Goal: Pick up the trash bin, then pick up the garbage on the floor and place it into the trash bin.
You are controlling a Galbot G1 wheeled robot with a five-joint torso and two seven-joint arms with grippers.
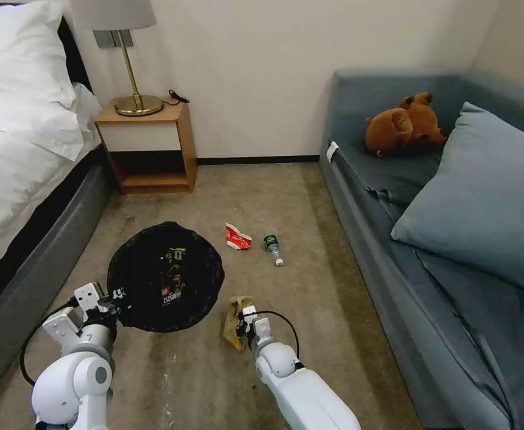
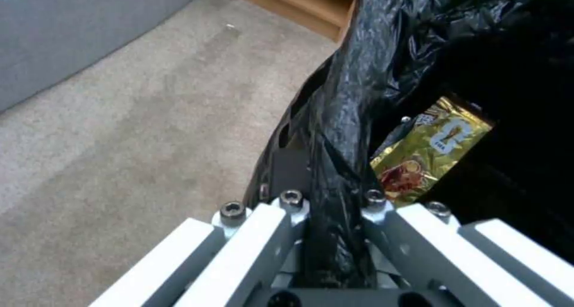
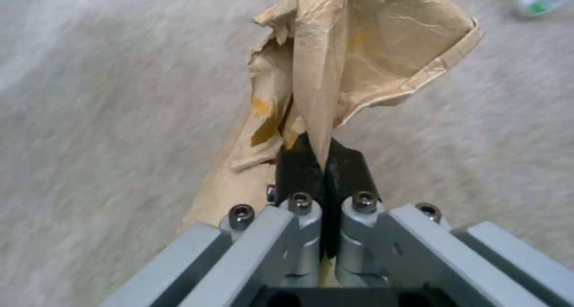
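Paper bag sits pinched inside right gripper.

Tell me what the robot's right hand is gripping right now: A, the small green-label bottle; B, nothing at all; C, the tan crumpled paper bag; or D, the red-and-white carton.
C: the right hand is pinched shut on a fold of the tan paper bag; the bottle and carton lie on the carpet.

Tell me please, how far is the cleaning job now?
Partly done. The left tool grips the trash bin by its rim, and the gold snack wrapper already lies inside. The right tool is pinching the tan paper bag. The red-and-white carton and the small bottle are on the floor.
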